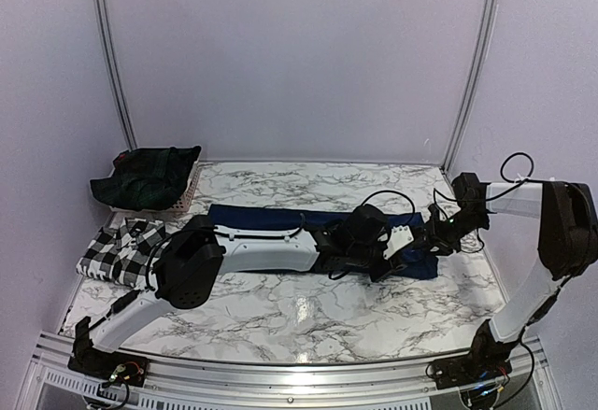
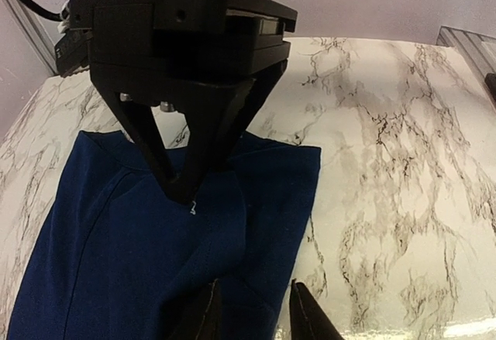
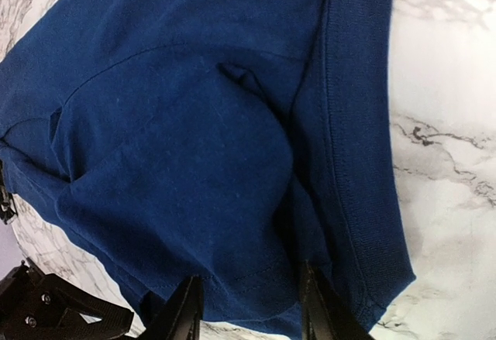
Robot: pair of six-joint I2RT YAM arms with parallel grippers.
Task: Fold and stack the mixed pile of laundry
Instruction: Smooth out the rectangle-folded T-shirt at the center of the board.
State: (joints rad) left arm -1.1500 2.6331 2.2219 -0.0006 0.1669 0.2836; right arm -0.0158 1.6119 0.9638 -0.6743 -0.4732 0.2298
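- Across the middle of the bench (image 1: 308, 321) lies the navy blue T-shirt (image 1: 271, 216). It makes a long strip that runs from left of the middle toward the right edge.
- Both arms meet at the right end of the T-shirt.
- The right gripper (image 3: 249, 274) is partly open over the cloth there. Seen from the left wrist, its two fingers are over a raised bit of blue cloth.
- The left gripper (image 2: 254, 284) has one finger on each side of a fold of the same T-shirt, just beside the right gripper. I cannot tell if it is squeezing the fold.
- A tiny white speck (image 2: 192, 208) sits on the cloth by the right gripper's fingertips. It is too small to read.
- By the left edge of the bench lies the black-and-white check shirt (image 1: 117, 247), all bunched up.
- At the far left corner stands a basket (image 1: 192, 195). The dark green-and-navy plaid garment (image 1: 149, 175) lies in it and hangs over its rim.
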